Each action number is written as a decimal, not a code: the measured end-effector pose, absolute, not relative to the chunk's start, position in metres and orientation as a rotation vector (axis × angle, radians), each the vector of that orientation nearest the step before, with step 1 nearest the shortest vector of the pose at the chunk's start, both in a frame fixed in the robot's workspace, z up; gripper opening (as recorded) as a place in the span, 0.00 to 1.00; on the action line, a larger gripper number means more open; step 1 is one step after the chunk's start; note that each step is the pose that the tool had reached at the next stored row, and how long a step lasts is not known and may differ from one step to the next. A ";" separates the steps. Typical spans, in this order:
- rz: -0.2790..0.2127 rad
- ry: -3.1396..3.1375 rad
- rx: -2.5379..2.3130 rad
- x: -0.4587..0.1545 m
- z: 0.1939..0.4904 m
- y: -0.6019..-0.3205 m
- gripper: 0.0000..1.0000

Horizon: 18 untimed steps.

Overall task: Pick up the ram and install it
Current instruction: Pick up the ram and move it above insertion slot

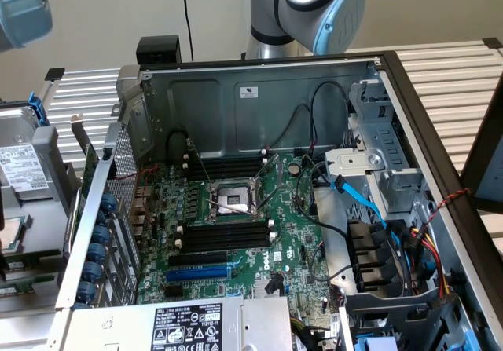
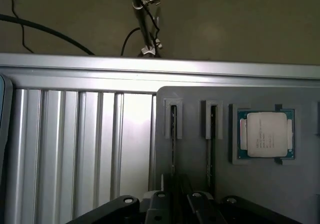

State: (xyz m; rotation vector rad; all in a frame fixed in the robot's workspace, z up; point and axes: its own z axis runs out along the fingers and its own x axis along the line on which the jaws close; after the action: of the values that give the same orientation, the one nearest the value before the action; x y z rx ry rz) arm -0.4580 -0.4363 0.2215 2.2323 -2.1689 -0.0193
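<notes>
A slatted aluminium table (image 1: 448, 76) carries an open computer case (image 1: 236, 123), seen from above in the exterior view, with the grey and pale blue robot arm (image 1: 314, 5) rising behind the case's far wall. Most of the case floor is taken by the green motherboard (image 1: 295, 233), and a power supply (image 1: 187, 327) with a black and white label lies along the near edge. On the exterior view's right, a metal drive cage (image 1: 377, 170) stands with blue, red and yellow cables (image 1: 357, 198) looping beside it. At the board's middle sits the processor socket (image 1: 232, 200), with one bank of black memory slots (image 1: 224, 237) just in front of it and a second bank (image 1: 228, 166) just behind; a blue expansion slot (image 1: 200, 273) lies nearer the power supply. In the wrist view a grey holder (image 2: 260, 189) rests on the table slats and holds a processor (image 2: 266, 135) in a square recess. Beside that recess, the ram (image 2: 173, 134) stands on edge in a narrow groove of the holder and shows as a thin dark strip, while a second such strip (image 2: 212, 144) fills the neighbouring groove. The gripper (image 2: 182, 196) hangs directly over the holder, close to the ram's groove; whether it is spread or pressed together cannot be told, and nothing is seen held in it
</notes>
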 end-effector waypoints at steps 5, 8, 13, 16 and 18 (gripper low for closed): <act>-0.019 -2.169 2.232 -0.458 0.221 -0.436 0.20; -0.019 -2.169 2.232 -0.458 0.221 -0.436 0.20; -0.019 -2.169 2.232 -0.458 0.219 -0.440 0.20; -0.020 -2.169 2.232 -0.458 0.218 -0.441 0.20; -0.020 -2.169 2.232 -0.458 0.217 -0.441 0.20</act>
State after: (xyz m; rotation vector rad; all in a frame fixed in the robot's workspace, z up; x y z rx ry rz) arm -0.4580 -0.4407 0.2171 2.2322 -2.1688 -0.0198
